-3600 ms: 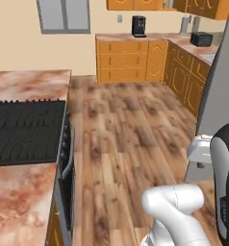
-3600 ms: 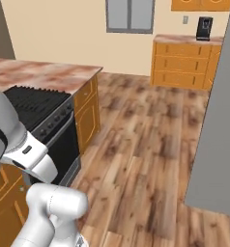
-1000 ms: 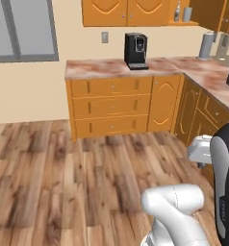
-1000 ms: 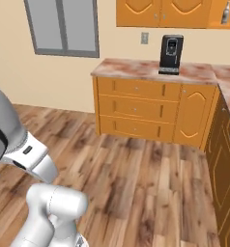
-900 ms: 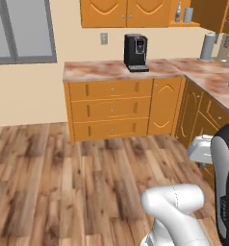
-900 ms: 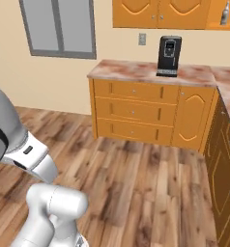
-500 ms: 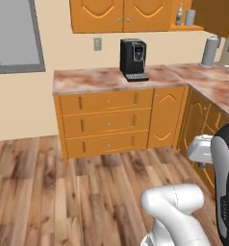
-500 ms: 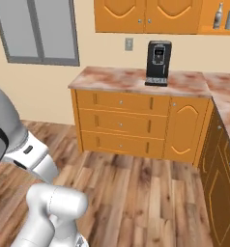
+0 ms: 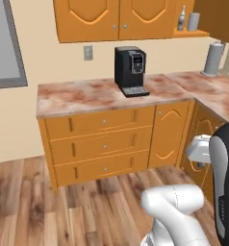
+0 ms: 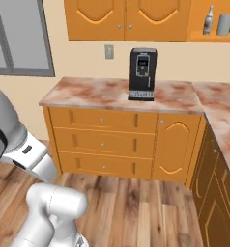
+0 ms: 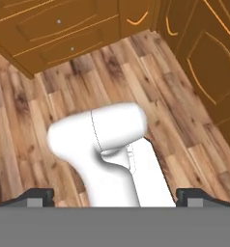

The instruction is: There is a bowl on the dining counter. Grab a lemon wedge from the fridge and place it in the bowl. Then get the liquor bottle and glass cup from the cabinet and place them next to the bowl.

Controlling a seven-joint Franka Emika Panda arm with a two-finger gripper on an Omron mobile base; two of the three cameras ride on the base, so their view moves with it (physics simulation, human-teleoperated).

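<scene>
Standing on a high shelf, liquor bottle (image 9: pixel 182 18) & glass cup (image 9: pixel 194 21), far from spread pincer (image 11: pixel 115 195).

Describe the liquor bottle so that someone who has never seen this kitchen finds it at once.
Start at the black coffee machine on the marbled counter, then look up and right past the orange wall cabinets to the small open shelf. Two things stand there: the liquor bottle is the slim one with a narrow neck, left of the plain grey glass cup.
</scene>
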